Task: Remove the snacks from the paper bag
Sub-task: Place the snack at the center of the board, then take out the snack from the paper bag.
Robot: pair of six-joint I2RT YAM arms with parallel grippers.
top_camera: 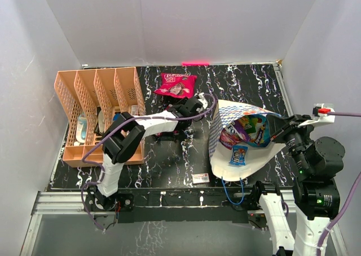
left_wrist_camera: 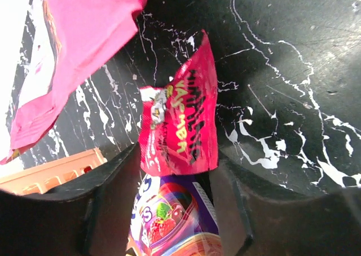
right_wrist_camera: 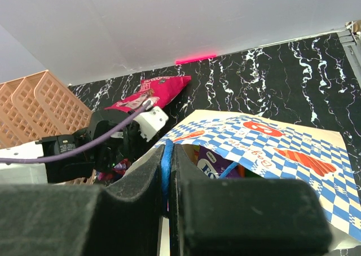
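The paper bag (top_camera: 243, 110) lies on its side at the right of the black marbled tabletop (top_camera: 169, 160). It is blue-and-white checked outside and cream within, with its mouth gaping toward the near edge. Glossy packets in purple, blue and pink crowd its inside, and a small blue packet (top_camera: 238, 154) rests on the cream lower flap. A large magenta packet (top_camera: 176, 85) lies flat at the far side of the tabletop, apart from the bag.

The right claw (right_wrist_camera: 169, 154) is pinched tight on the bag's blue cord handle (right_wrist_camera: 167, 171). The left claw (left_wrist_camera: 177, 166) clamps a small magenta packet (left_wrist_camera: 180, 120) together with a purple packet (left_wrist_camera: 172, 216), outside the bag and near the large one.

The packets in the bag overlap, so their number cannot be told. The purple packet is cut off by the wrist picture's lower edge. From above, the left claw is mostly hidden under its own arm.

The small magenta packet carries black lettering, too creased to read. The purple one shows a white "S". The bag's orange print is illegible.
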